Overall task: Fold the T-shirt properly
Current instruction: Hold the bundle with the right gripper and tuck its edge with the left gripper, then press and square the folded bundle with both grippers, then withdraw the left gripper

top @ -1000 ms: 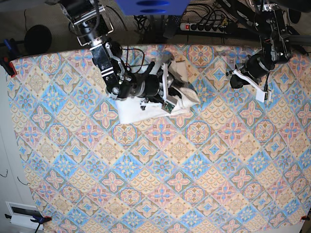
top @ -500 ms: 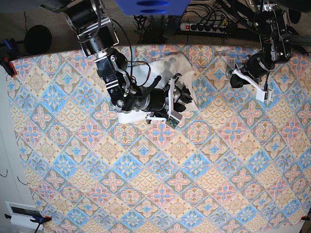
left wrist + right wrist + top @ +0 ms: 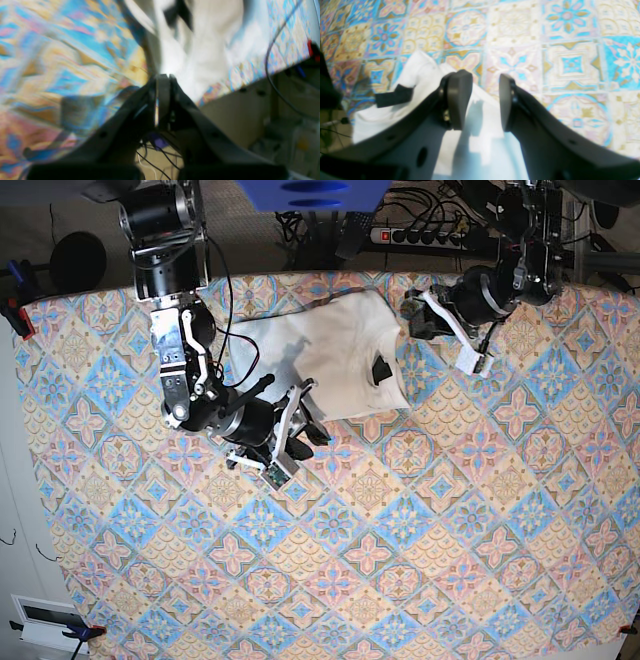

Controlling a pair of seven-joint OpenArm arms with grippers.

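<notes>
The white T-shirt [image 3: 325, 350] lies folded at the back of the table, its dark neck label [image 3: 382, 370] facing up. The print is hidden. My right gripper [image 3: 297, 433] is open and empty just in front of the shirt's near edge. In the right wrist view the right gripper [image 3: 482, 100] hovers over the shirt [image 3: 420, 75], with the label [image 3: 393, 98] to the left. My left gripper [image 3: 415, 313] is at the shirt's right corner. In the blurred left wrist view the left gripper [image 3: 163, 78] is shut, its tips at the shirt's [image 3: 205, 50] edge.
A patterned tablecloth [image 3: 400, 530] covers the table. A power strip [image 3: 420, 235] and cables lie behind the back edge. A red clamp [image 3: 18, 315] sits on the left edge. A blue object [image 3: 310, 192] hangs at the top middle.
My right gripper has let go of the shirt and drawn back toward the front left. The shirt now lies flatter and wider. My left gripper has moved left to the shirt's right corner.
</notes>
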